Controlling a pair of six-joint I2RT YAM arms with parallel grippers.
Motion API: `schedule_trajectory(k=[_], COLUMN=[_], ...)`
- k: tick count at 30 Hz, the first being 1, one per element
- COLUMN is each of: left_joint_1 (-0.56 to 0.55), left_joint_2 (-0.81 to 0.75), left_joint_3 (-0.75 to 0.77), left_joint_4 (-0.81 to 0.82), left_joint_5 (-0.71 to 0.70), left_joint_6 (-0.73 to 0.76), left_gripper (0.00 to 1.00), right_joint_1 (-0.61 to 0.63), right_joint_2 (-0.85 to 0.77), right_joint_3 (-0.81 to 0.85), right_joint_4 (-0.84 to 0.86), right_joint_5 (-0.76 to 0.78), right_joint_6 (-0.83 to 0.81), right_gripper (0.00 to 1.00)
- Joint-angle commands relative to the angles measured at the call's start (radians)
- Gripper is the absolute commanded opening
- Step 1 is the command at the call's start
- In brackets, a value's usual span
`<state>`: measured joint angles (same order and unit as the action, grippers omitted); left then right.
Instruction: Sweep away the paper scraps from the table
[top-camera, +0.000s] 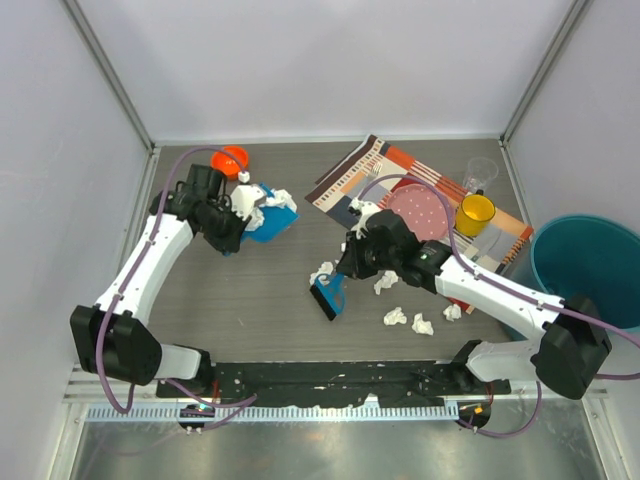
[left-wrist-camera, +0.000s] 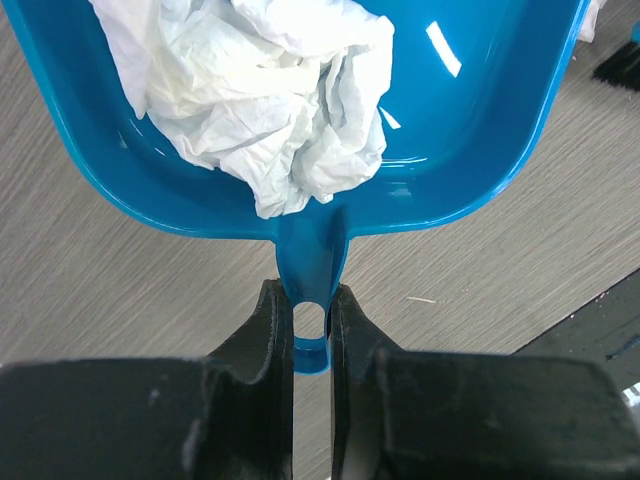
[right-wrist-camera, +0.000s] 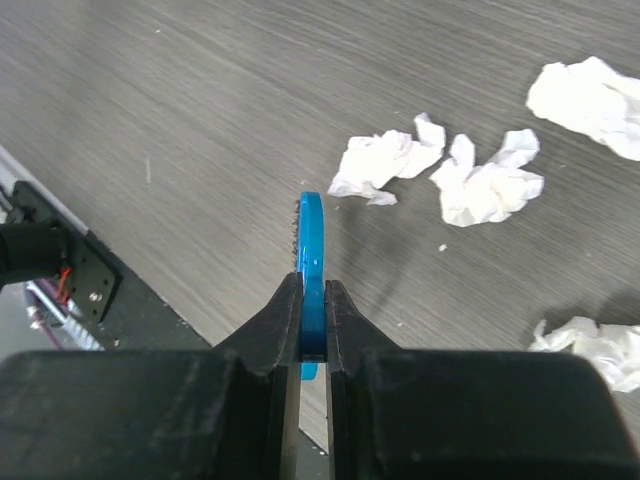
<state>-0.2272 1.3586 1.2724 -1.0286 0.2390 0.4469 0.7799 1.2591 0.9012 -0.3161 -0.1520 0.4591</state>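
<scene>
Closest in, my left claw (left-wrist-camera: 312, 300) is clamped tight on the handle of the blue dustpan (left-wrist-camera: 480, 150), and crumpled white paper scraps (left-wrist-camera: 280, 100) lie heaped in its tray. Further right, my right claw (right-wrist-camera: 313, 300) pinches the blue brush (right-wrist-camera: 311, 230) edge-on. More scraps lie loose on the table (right-wrist-camera: 150, 100) just beyond it and to its right.

In the left wrist view, the dustpan (left-wrist-camera: 480, 150) runs off the top edge, cropping the paper scraps (left-wrist-camera: 270, 100) inside. Overhead, the teal bin (top-camera: 590, 268) is cut by the right edge, and the handle of the brush (top-camera: 328, 297) hides under the right gripper (top-camera: 351, 264).
</scene>
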Motion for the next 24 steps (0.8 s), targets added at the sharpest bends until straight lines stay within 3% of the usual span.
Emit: schedule_trajectory(k=[1, 6, 15, 18, 21, 24], left_joint_1=[-0.003, -0.001, -0.001, -0.001, -0.001, -0.003], left_joint_2=[-0.029, -0.03, -0.035, -0.032, -0.027, -0.024], left_joint_3=[-0.018, -0.024, -0.033, -0.034, -0.033, -0.033], left_joint_4=[0.018, 0.019, 0.022, 0.024, 0.027, 0.032], left_joint_5=[0.023, 0.023, 0.025, 0.023, 0.026, 0.031], left_joint_6=[-0.016, -0.014, -0.004, -0.004, -0.004, -0.007], left_gripper=[0.0, 0.0, 0.0, 0.0, 0.0, 0.0], right_joint_1=[-0.013, -0.086, -0.206, -0.202, -0.159, -0.151], right_joint_2=[-0.004, 0.013, 0.059, 0.04, 0.023, 0.049], right_joint_3=[0.021, -0.007, -0.09, -0.154, -0.183, -0.157], right_joint_4=[0.006, 0.04, 0.08, 0.191, 0.287, 0.163], right_joint_5=[0.097, 0.033, -0.248, -0.398, -0.409, -0.337], right_joint_6=[-0.034, -0.05, -0.011, 0.06, 0.072, 0.021], right_gripper=[0.01, 0.01, 0.01, 0.01, 0.01, 0.01])
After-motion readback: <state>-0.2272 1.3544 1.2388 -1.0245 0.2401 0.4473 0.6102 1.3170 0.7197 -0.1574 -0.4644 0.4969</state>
